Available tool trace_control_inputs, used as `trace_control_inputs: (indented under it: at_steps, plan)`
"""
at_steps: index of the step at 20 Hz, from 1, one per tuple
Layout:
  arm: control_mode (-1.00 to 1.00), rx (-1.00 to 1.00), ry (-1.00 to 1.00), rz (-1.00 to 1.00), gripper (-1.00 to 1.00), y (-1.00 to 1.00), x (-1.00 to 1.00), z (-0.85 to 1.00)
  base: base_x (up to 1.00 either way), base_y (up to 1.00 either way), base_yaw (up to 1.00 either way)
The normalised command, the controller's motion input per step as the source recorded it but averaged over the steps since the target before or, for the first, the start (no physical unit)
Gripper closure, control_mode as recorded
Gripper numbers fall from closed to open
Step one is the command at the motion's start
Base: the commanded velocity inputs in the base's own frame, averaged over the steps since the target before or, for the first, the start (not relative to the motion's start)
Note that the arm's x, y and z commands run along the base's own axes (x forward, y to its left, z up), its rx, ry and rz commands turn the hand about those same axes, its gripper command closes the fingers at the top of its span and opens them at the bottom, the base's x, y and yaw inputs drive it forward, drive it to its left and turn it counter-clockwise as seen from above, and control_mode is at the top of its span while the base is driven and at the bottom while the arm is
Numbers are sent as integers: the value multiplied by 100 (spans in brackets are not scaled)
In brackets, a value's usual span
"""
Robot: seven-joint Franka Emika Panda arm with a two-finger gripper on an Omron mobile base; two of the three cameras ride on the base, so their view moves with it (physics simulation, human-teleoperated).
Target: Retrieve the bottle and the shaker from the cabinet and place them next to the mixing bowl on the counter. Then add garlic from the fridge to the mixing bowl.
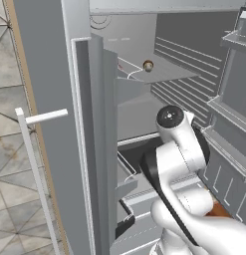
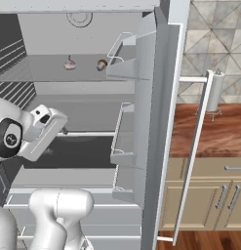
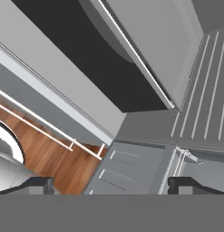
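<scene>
Garlic (image 2: 70, 64) on fridge shelf (image 2: 49, 73); no writing legible; pincer (image 3: 109, 183) apparently open.

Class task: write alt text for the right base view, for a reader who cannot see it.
An open fridge holds a garlic bulb and a small brown item on its upper shelf. The white robot arm reaches in below, and a paper towel roll stands on the wooden counter at right.

No readable text, label, brand, number or sign anywhere. Plain grey on the fridge (image 2: 92, 107) walls, shelves and door bins; blank wood on the tabletop (image 2: 210, 132); unmarked fronts on the cabinets (image 2: 210, 195) below; bare patterned tiles on the wall (image 2: 219, 34).
</scene>
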Motion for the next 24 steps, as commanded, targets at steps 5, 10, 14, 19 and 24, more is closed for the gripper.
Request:
trace_control_inputs:
  at_steps: [5,10,14,19,24]
  plan:
    - [-100,5,0,3,-100,0,40,22,0,0,0]
    - [-100,4,-12,6,-100,0,-4,37,0,0,0]
    - [-100,11,-27,19,-100,0,-39,38,0,0,0]
    - [-100,21,-24,27,-100,0,-17,21,0,0,0]
    - [-100,18,-11,28,-100,-1,0,29,0,0,0]
